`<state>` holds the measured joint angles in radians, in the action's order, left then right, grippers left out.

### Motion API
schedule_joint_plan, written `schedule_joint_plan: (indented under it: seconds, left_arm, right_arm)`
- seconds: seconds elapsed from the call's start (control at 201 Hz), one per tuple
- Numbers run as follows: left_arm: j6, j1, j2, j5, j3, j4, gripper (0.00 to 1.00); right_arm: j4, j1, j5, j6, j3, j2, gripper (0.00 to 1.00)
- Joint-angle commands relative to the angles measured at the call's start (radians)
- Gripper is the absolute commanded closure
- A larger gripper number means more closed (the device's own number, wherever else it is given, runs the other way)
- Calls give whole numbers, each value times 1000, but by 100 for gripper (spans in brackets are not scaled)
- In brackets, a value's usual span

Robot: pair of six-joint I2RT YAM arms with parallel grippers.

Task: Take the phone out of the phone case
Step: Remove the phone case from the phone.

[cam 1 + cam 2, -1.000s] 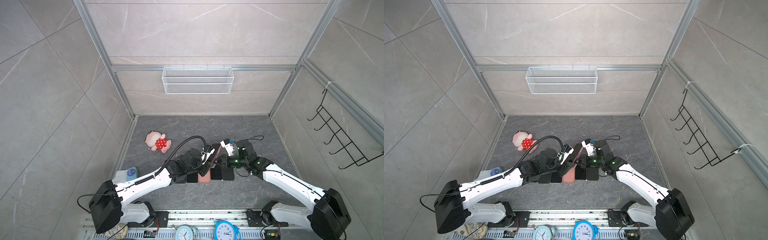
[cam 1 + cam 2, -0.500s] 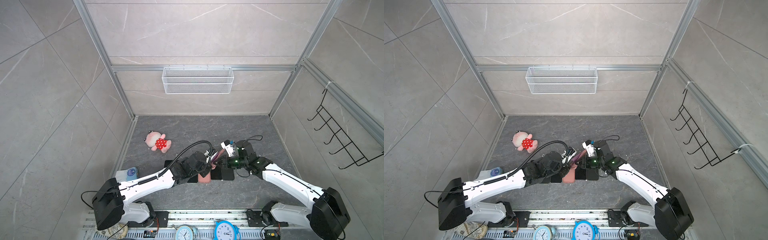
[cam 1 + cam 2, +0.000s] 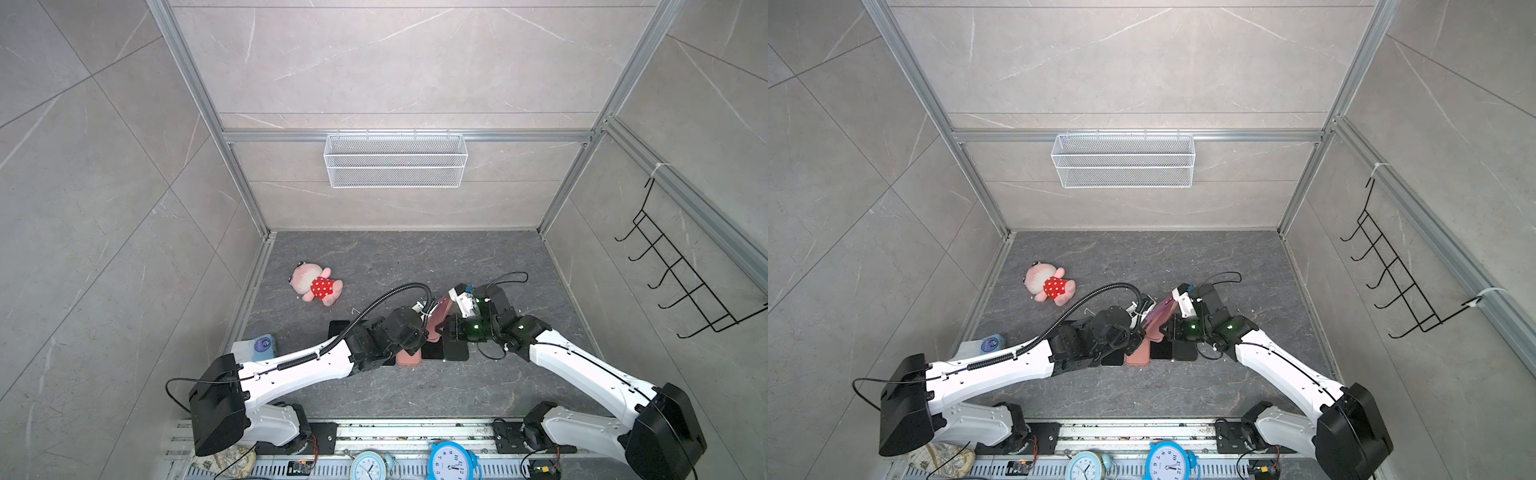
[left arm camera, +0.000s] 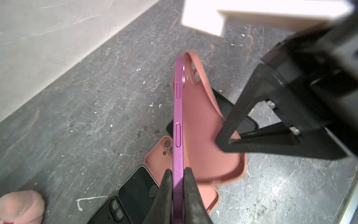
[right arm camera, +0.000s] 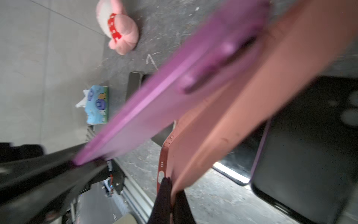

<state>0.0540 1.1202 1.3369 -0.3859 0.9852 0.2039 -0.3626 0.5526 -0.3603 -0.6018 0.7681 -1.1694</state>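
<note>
Our left gripper pinches the phone, our right gripper the case; either may slip if the corner sticks.

Grey marble-tile walls, aluminium frame, dark stone floor, white wire basket, black hook rack.

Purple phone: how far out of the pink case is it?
Done: the purple phone is peeled out of the pink case at its gripped end. In hand: left hand grips the phone, right hand the case wall. Remaining: the camera end touches the case; separate them.
</note>
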Motion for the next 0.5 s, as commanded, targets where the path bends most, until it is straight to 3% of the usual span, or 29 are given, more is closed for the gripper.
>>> schedule_joint_plan:
  seconds: [0.0, 0.154, 0.279, 0.374, 0.493]
  left_arm:
    - [38, 27, -9, -111, 78, 20, 100]
    - [56, 63, 31, -178, 129, 79, 100]
    - [100, 87, 98, -190, 186, 134, 100]
    - [131, 105, 168, -201, 238, 167, 100]
    - [171, 126, 268, -178, 330, 208, 100]
  right_arm:
    - [-127, -29, 195, 62, 14, 20, 100]
    - [-174, -80, 274, 70, 34, 34, 100]
    - [-281, -133, 432, 93, 87, 76, 100]
    - [-373, -217, 551, 124, 145, 129, 100]
    - [-448, -365, 562, 163, 237, 201, 100]
